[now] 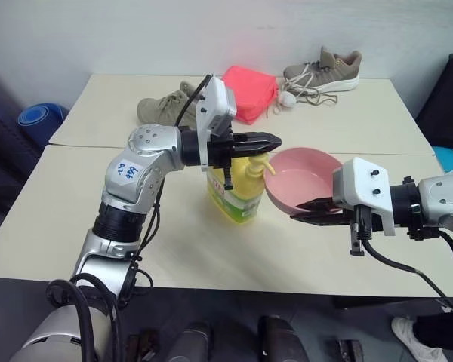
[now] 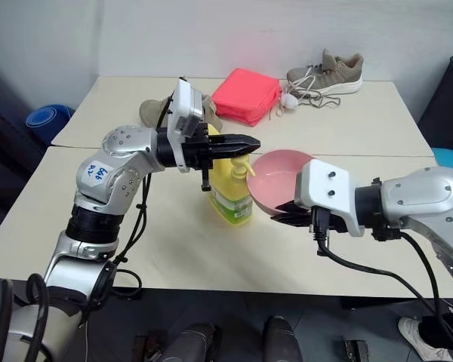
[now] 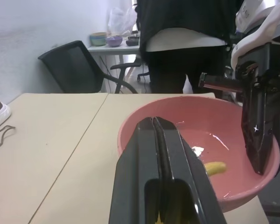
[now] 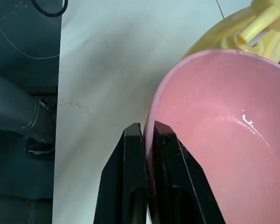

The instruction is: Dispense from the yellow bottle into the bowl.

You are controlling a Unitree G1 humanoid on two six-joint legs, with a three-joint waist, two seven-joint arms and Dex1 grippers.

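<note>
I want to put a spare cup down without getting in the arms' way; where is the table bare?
Bare: the table's near left stretch, beside the left arm, and the far right, between the upright shoe and the bowl. Crowded: the middle, with the yellow bottle, bowl and both arms; also far centre, around the red cloths.

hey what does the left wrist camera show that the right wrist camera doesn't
Left wrist view alone: the shut left gripper over the pump, a person in dark clothes standing beyond the table, a black office chair, and a far desk with small bowls.

Right wrist view alone: the yellow bottle's body, and dark floor past the table edge.

Both: the pink bowl, the right gripper shut on its rim, the yellow pump nozzle and the beige tabletop.
</note>
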